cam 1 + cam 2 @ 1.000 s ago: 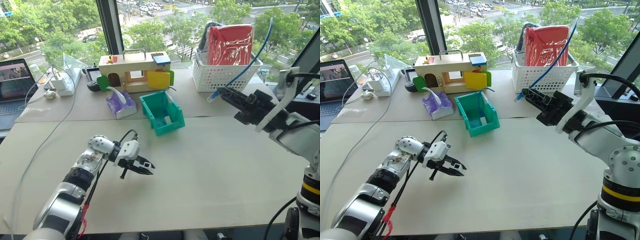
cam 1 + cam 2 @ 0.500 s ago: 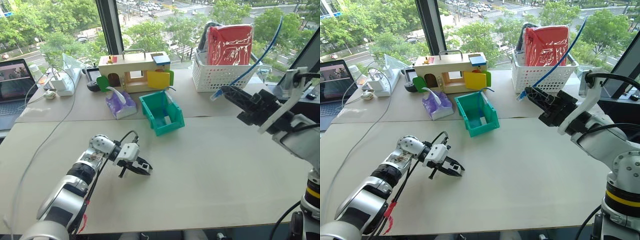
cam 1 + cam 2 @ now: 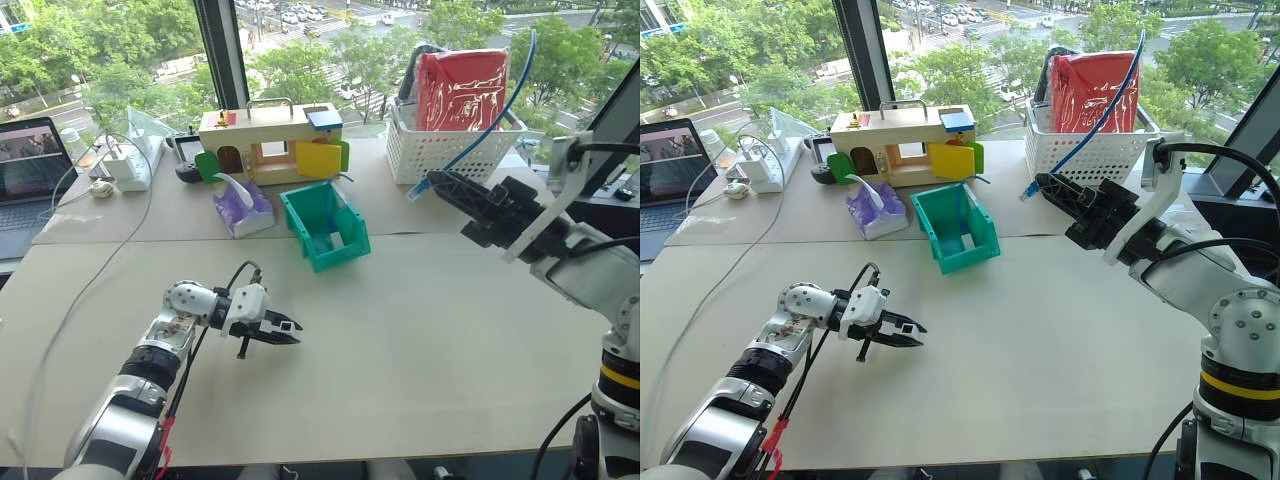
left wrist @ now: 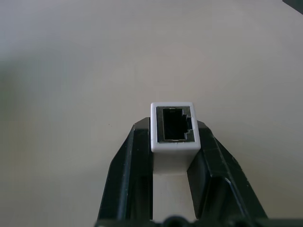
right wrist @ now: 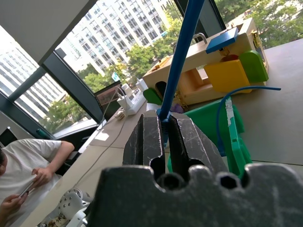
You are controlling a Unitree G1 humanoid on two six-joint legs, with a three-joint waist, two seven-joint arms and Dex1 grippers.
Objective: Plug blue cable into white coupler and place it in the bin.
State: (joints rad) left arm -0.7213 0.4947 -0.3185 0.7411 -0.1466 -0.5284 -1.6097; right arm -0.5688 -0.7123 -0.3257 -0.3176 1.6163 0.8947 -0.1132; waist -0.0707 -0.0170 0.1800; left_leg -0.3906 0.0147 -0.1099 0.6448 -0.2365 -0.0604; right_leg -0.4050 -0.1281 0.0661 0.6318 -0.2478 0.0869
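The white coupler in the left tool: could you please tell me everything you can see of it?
The white coupler is a small boxy block of smooth white plastic with rounded edges. Its end face has a dark stepped socket opening, empty, with nothing plugged in. It sits clamped between the two black fingers of the left tool, the socket end facing up between the fingertips, held above the beige table. Only the fingers touch it.
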